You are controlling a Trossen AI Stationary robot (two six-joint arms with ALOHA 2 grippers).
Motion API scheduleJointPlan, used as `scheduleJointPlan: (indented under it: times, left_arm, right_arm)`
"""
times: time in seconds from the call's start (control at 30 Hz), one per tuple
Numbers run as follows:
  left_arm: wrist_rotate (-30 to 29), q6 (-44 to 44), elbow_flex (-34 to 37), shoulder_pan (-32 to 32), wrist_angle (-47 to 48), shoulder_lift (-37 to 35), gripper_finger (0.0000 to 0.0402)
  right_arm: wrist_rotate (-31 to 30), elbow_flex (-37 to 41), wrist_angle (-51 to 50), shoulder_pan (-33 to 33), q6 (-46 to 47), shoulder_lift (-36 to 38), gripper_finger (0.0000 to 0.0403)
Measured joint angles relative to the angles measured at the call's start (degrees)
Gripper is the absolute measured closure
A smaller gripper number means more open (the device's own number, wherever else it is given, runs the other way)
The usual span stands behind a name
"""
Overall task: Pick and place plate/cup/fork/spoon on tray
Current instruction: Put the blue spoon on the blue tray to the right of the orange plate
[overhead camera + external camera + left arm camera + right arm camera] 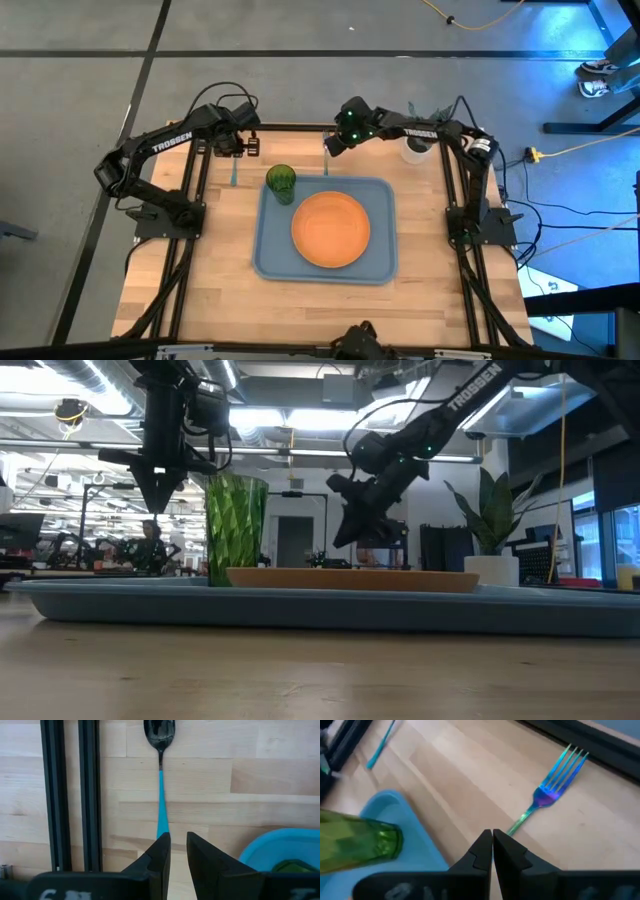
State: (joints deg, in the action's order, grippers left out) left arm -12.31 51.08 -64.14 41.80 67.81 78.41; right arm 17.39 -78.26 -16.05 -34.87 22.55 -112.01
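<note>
The blue-grey tray (270,255) lies mid-table with the orange plate (331,229) flat on it. The green cup (281,183) stands upright in the tray's far left corner. The spoon (161,795) lies flat on the wood left of the tray, dark bowl (159,730) toward the far edge. My left gripper (177,845) hangs above the spoon's handle end, pointing down, open by a narrow gap with nothing in it. The fork (555,780) lies on the wood beyond the tray's far rim. My right gripper (492,840) slants down just short of the fork's handle end, shut and holding nothing.
A white pot with a green plant (416,148) stands at the far right, close to my right arm. Black frame rails (70,795) run along the table beside the spoon. Bare wood (320,310) stretches between the tray and the near edge.
</note>
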Motion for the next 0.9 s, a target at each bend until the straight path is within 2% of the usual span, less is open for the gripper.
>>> scheduleJointPlan:
  times: [0.2,0.43,0.57,0.73,0.9]
  left_arm:
    - [-0.1,-0.2,0.0,0.0,0.0,0.0,0.0345]
    - [-0.2,-0.2,0.0,0.0,0.0,0.0,0.0345]
    - [-0.2,-0.2,0.0,0.0,0.0,0.0,0.0345]
    - [-0.2,-0.2,0.0,0.0,0.0,0.0,0.0345]
    - [-0.2,-0.2,0.0,0.0,0.0,0.0,0.0345]
  right_arm:
    - [4.2,0.0,-0.1,-0.5,-14.9,-0.1,0.0382]
    - [7.7,0.0,-2.2,1.3,-21.1,-0.1,0.0392]
    - [7.8,0.0,-4.3,2.1,-23.8,-0.1,0.0398]
    - [7.7,-0.3,-5.1,2.3,-32.2,-0.1,0.04]
    - [5.6,-4.9,-11.5,2.3,-38.6,-0.1,0.0401]
